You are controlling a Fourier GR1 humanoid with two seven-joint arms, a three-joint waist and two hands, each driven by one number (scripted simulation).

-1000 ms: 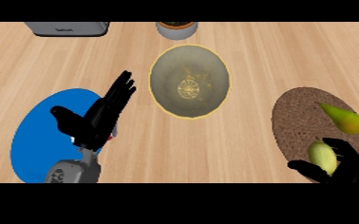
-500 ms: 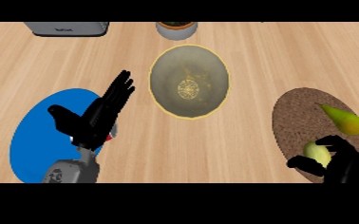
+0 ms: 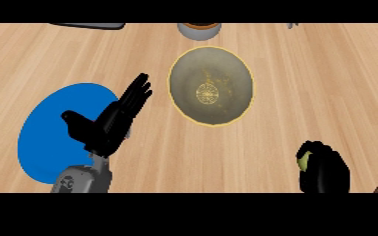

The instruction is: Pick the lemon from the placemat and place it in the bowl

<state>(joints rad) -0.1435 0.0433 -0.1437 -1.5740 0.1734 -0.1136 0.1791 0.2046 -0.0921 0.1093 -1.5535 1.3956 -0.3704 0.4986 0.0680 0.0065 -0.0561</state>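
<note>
Lemon (image 3: 303, 161) mostly hidden, axis unclear, right hand (image 3: 323, 172) curled round it, left hand (image 3: 111, 122) open.

A light wooden counter (image 3: 310, 80) carries the things. A yellow-rimmed bowl (image 3: 211, 85) sits near its middle. A blue round mat (image 3: 52, 130) lies toward the left edge. At the far edge stand a small brown-topped container (image 3: 199, 29) and a dark flat object (image 3: 88, 25).
</note>
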